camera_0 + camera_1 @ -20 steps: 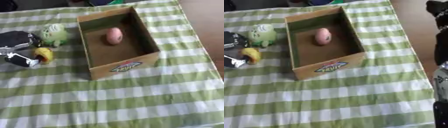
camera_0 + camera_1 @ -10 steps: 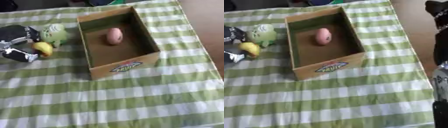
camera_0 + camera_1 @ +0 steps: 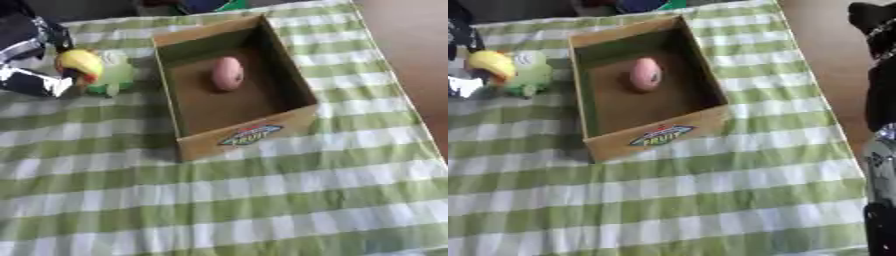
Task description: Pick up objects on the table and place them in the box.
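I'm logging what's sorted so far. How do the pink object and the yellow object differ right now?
The pink object lies inside the cardboard box on its floor; the yellow object is outside, left of the box. The pink one lies free, untouched; the yellow one is in the left hand, in front of a pale green toy. Pink is nearly round; yellow looks longer. Both are small.

Left hand (image 3: 31,55) has risen from the counter (image 3: 262,200) and moved toward the far left corner, carrying the yellow object (image 3: 79,62) with it. Yellow object, a second ago below and left of the green toy (image 3: 114,75), now sits level with it and overlaps its left side in view. Head has stayed nearly still, so the box (image 3: 232,85) has barely shifted in view.
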You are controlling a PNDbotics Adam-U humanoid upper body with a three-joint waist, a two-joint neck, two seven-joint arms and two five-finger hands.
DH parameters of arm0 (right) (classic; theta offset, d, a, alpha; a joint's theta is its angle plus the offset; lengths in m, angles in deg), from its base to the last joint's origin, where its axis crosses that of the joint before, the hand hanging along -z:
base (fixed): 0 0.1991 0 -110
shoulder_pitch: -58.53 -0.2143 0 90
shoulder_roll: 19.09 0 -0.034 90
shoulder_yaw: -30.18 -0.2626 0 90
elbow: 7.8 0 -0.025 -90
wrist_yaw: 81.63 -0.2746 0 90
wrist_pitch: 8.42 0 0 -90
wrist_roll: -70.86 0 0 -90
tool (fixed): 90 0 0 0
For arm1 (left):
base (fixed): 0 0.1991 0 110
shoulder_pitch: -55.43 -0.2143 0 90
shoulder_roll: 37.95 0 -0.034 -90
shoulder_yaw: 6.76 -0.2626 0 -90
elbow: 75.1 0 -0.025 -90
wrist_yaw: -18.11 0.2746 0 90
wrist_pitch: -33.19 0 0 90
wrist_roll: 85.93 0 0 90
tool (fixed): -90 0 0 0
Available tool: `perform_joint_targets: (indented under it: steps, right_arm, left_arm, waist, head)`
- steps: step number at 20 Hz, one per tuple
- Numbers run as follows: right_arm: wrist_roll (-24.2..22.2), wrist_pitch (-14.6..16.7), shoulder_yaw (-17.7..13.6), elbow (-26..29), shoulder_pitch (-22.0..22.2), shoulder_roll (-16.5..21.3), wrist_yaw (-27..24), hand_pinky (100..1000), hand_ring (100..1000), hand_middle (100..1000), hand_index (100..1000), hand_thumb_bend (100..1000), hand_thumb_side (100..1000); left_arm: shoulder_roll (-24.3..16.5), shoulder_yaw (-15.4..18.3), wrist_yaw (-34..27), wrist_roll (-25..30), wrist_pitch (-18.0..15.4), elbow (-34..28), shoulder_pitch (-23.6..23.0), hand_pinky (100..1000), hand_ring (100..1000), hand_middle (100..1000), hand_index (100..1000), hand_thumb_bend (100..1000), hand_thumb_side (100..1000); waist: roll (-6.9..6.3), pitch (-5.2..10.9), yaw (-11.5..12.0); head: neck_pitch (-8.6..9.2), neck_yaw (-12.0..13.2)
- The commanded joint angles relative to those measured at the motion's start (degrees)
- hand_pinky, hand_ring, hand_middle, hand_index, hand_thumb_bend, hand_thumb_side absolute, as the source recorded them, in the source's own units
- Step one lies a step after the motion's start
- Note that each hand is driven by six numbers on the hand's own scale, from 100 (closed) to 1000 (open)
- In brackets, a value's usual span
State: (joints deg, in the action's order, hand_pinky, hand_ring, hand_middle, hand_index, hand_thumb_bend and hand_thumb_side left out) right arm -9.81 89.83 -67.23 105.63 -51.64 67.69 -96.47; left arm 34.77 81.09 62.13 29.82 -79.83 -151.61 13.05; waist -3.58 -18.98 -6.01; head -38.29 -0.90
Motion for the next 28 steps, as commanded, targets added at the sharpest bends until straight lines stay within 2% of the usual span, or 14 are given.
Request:
perform_joint_targets:
  steps: [1,5,10,16,22,25,28]
  right_arm:
    - [-0.1,-0.06,-0.28,1.16,-0.58,0.68,-0.5,816,710,459,836,100,828]
    - [-0.09,-0.1,-0.2,1.16,-0.68,0.68,-0.6,816,710,459,836,100,826]
    - [0.27,-0.07,-0.17,1.16,-1.32,0.34,-0.86,814,709,463,835,100,825]
    - [0.55,0.37,0.31,1.16,-2.94,-0.17,-1.68,811,708,467,834,100,831]
    - [0.23,0.6,0.81,1.16,-3.93,-1.0,-2.56,811,708,468,834,100,823]
    - [0.31,0.66,0.8,1.16,-4.13,-1.31,-2.88,810,707,470,834,100,817]
    - [0.62,0.78,0.73,1.16,-4.18,-1.44,-3.06,811,708,470,834,100,813]
  left_arm:
    - [-1.34,0.98,-0.95,-0.97,1.09,-0.32,2.98,428,625,555,433,100,251]
    - [0.03,0.85,-0.37,-2.21,1.31,0.54,6.02,428,624,555,433,100,254]
    - [3.62,0.95,2.73,-5.36,1.57,2.16,10.33,424,625,551,429,100,260]
    - [10.94,2.05,7.39,-10.32,2.39,5.18,14.09,430,623,551,425,100,271]
    - [17.34,1.92,12.57,-15.45,2.16,7.57,15.35,427,619,550,425,100,272]
    - [19.14,1.54,15.28,-17.27,1.92,8.97,15.26,426,618,549,426,100,268]
    - [20.31,1.43,17.88,-18.71,1.39,10.05,14.41,428,617,549,426,100,264]
  waist:
    - [-0.12,1.62,-0.19]
    - [-0.41,1.85,-0.83]
    - [-0.57,2.02,-1.79]
    - [-0.48,1.78,-3.54]
    - [-0.2,1.17,-4.82]
    - [-0.06,1.08,-4.96]
    - [-0.08,1.01,-4.97]
  head:
    - [0.8,0.5]
    - [1.37,1.12]
    - [2.08,2.27]
    - [2.55,4.19]
    - [2.93,6.11]
    - [2.62,6.74]
    - [1.16,7.2]
